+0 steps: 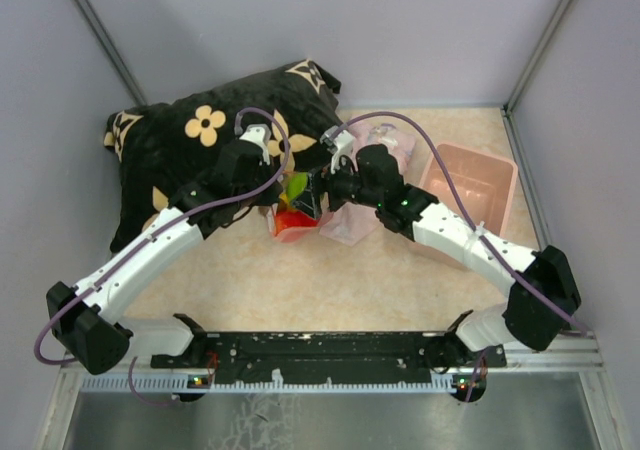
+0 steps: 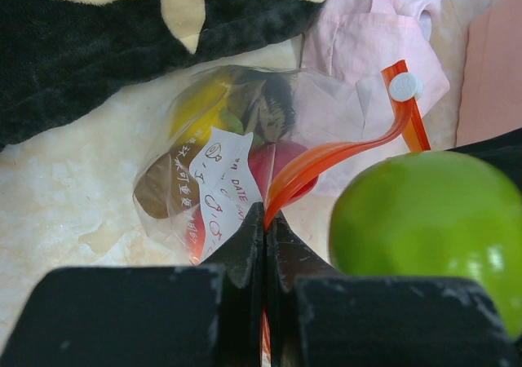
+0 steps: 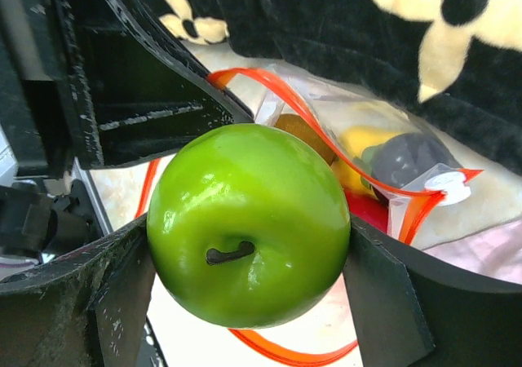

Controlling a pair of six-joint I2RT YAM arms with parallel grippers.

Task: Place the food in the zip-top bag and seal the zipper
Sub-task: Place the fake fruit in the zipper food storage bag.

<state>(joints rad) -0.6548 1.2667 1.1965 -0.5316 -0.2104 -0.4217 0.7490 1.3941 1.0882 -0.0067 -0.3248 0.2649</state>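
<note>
The zip-top bag (image 1: 293,218) lies in front of the pillow, its mouth held open. Inside it are yellow (image 2: 200,110), red (image 2: 281,165) and dark (image 3: 408,159) toy fruits. My left gripper (image 2: 266,212) is shut on the orange-red zipper (image 2: 342,151) at the mouth's edge. A white slider (image 2: 405,86) sits at the strip's far end. My right gripper (image 3: 249,257) is shut on a glossy green apple (image 3: 249,224), held just before the bag's open mouth (image 3: 285,98). In the top view the apple (image 1: 297,184) shows between the two grippers.
A black pillow with cream flowers (image 1: 200,140) lies behind the bag. A pale pink cloth (image 1: 385,148) lies under and beside the bag. A pink plastic bin (image 1: 468,185) stands to the right, next to the right arm. Grey walls close in the table.
</note>
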